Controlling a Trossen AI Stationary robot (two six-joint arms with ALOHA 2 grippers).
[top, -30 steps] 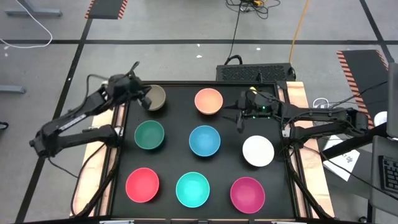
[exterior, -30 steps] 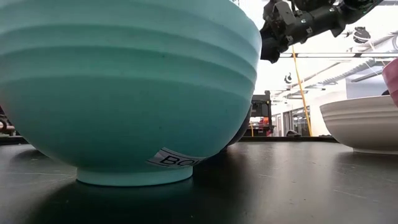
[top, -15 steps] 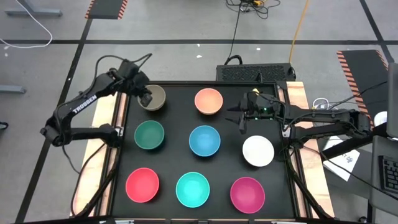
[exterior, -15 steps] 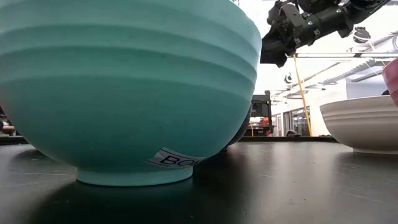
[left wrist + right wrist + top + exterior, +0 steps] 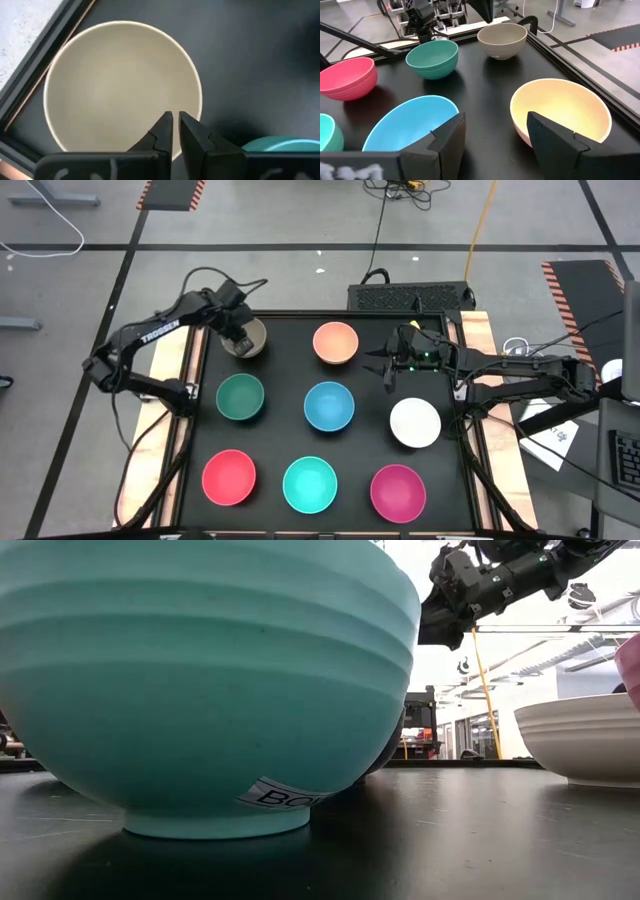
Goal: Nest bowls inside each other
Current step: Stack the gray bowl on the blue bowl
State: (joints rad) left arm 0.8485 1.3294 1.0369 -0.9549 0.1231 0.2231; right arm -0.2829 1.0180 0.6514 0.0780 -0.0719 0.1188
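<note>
Several bowls stand apart, each on its foot on the black table (image 5: 285, 435): olive-grey (image 5: 252, 335) far left, peach-orange (image 5: 335, 343), dark green (image 5: 240, 397), blue (image 5: 329, 406), white (image 5: 415, 422), red-pink (image 5: 229, 477), turquoise (image 5: 310, 484) and magenta (image 5: 398, 491). My left gripper (image 5: 175, 119) is shut and points steeply down over the olive-grey bowl (image 5: 120, 85), its tips above the inner wall near the rim. My right gripper (image 5: 495, 132) is open and nearly level above the table, to the right of the peach-orange bowl (image 5: 560, 112) and the blue bowl (image 5: 407, 122).
A raised black frame (image 5: 200, 380) and wooden boards (image 5: 480, 340) border the table on both sides. A dark box (image 5: 410, 295) sits beyond the far edge. In the low view the turquoise bowl (image 5: 200, 680) fills the near foreground, the white bowl (image 5: 585, 740) at its right.
My left arm has raised its elbow and carried the hand toward the table's right, over the olive-grey bowl. The gripper has tipped from a shallow slant to pointing steeply down and has sunk a little. Its fingers have stayed shut. No bowl has moved.
</note>
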